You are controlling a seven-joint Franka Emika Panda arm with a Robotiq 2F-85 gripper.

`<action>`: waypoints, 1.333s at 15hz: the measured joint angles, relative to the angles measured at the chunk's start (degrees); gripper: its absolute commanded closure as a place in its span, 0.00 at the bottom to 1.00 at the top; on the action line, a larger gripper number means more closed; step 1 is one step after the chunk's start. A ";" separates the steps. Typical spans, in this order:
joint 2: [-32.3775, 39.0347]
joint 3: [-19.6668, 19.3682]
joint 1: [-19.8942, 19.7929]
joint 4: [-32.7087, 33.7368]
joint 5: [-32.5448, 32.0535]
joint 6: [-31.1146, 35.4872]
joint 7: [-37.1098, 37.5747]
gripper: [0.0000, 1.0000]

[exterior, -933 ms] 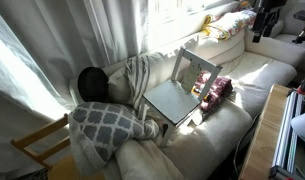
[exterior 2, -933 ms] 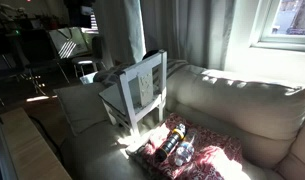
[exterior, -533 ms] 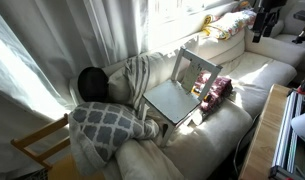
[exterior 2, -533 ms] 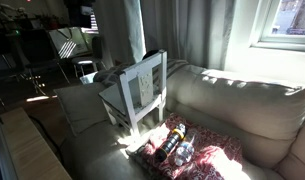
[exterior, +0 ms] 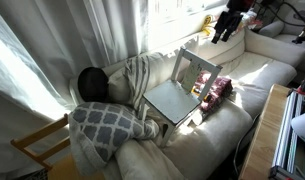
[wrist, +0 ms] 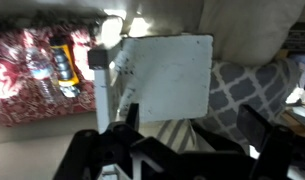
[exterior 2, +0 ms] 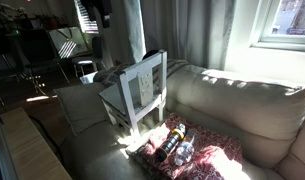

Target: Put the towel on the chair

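Note:
The towel (exterior: 141, 74), pale beige with grey stripes, lies draped over the sofa back behind the chair. In the wrist view the towel (wrist: 160, 130) shows below the seat edge. The small pale chair (exterior: 175, 97) stands on the sofa cushion, also seen in an exterior view (exterior 2: 140, 88) and in the wrist view (wrist: 164, 74). My gripper (exterior: 227, 22) hangs high above the sofa, away from the chair and towel. In the wrist view the gripper (wrist: 192, 135) is open and empty, its fingers wide apart.
A grey lattice cushion (exterior: 107, 124) lies in front of the towel, with a dark round object (exterior: 91, 82) behind it. Bottles on a red patterned cloth (exterior: 215, 90) lie beside the chair. A yellow wooden chair frame (exterior: 40, 146) stands by the sofa end. Curtains hang behind.
My arm has swung across the top of the exterior view, moving along the sofa back toward the chair. Towel and chair have not moved.

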 measured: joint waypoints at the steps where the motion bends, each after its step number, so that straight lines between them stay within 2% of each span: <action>1: 2.33 0.47 2.51 0.61 3.84 4.84 -0.76 0.00; 3: 7.71 0.80 7.71 2.38 12.15 14.78 -4.77 0.00; 5: 13.57 -1.26 14.90 5.43 20.71 22.68 -10.96 0.00; 7: 19.02 -4.46 22.37 10.20 29.30 26.01 -17.84 0.00; 9: 23.58 -6.17 26.54 15.53 36.33 26.04 -23.79 0.00; 12: 26.70 -7.13 27.73 18.73 38.53 26.01 -25.92 0.00; 18: 27.01 -7.44 27.70 19.09 38.67 25.63 -26.25 0.00; 20: 28.34 -7.22 27.70 20.26 40.49 24.66 -26.48 0.00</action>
